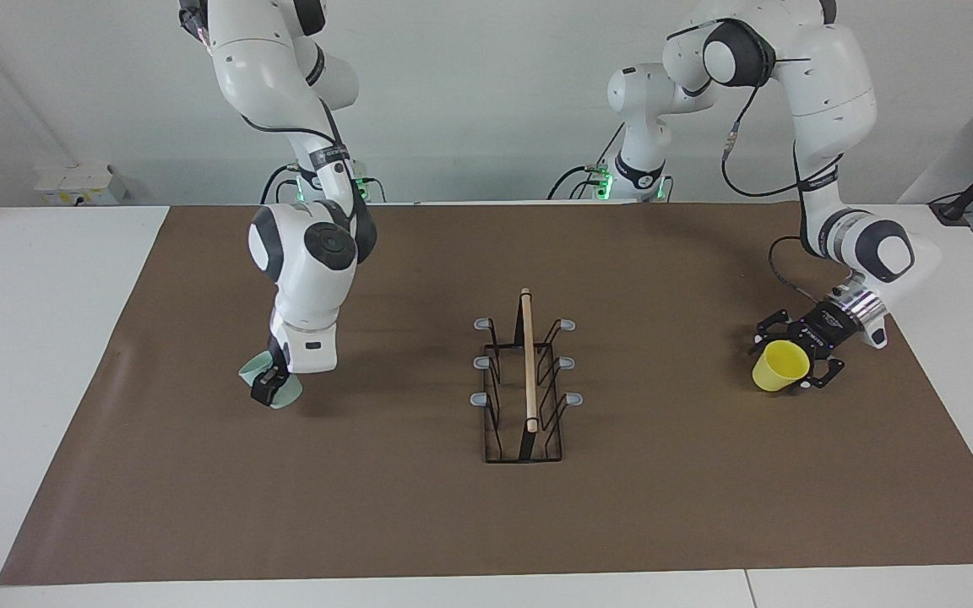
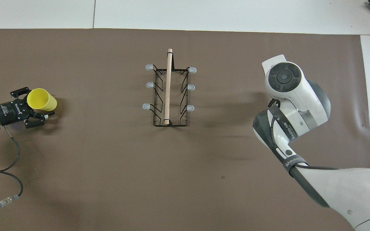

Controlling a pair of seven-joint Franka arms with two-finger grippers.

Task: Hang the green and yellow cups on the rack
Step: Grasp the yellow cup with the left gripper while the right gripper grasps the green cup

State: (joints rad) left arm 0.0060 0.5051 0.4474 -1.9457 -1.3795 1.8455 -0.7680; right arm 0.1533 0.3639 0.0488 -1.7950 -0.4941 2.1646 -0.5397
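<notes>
Right claw seemingly gripping the green cup.

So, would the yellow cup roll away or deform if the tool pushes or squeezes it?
Probably it slides or tips first: the yellow cup stands upright on the mat, and once it's over, its taper would curve the path. It looks like thin plastic, so likely light, and the open rim may flex under a squeeze.

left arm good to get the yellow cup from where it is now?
Probably yes. The left hand is already at the yellow cup, open fingers on either side of it. The rack stands well clear, mid-table.
</notes>
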